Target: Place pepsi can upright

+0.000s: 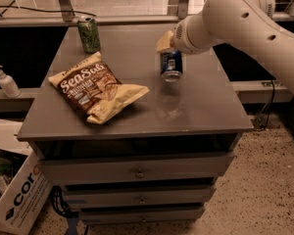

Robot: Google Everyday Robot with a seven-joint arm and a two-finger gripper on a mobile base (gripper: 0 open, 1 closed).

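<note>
The pepsi can [171, 65] is dark blue with a silver end. It hangs tilted from my gripper [167, 47], which is shut on its upper part, above the right half of the grey cabinet top [206, 106]. The can's bottom is a little above the surface and its reflection shows below it. My white arm [235, 13] comes in from the upper right.
A brown and cream chip bag [95, 88] lies on the left half of the top. A green patterned can [89, 34] stands upright at the back left. A soap dispenser [6, 81] and a cardboard box [19, 195] are to the left of the cabinet.
</note>
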